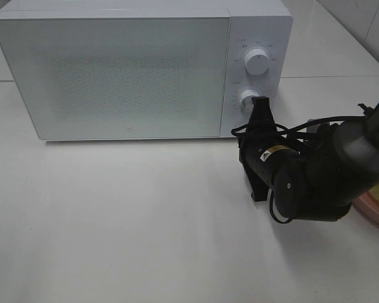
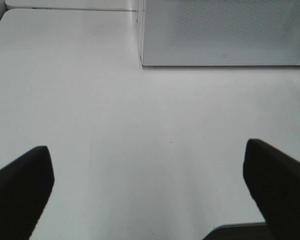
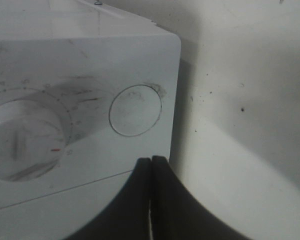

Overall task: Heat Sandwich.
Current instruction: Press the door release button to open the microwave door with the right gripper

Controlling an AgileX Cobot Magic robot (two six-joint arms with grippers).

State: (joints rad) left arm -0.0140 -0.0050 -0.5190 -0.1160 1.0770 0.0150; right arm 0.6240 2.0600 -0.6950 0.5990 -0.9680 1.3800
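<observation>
My right gripper point(image 3: 151, 161) is pinched shut and empty, tips right at the microwave's point(image 1: 114, 76) round button point(image 3: 135, 110). Left gripper point(image 2: 147, 192) gapes wide above the table point(image 2: 140, 125). I can't make out the sandwich; a pink plate point(image 1: 374, 211) peeks out behind the right arm.

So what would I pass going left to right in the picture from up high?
microwave door → the robot's right hand, pinched shut → pink plate at the edge
</observation>
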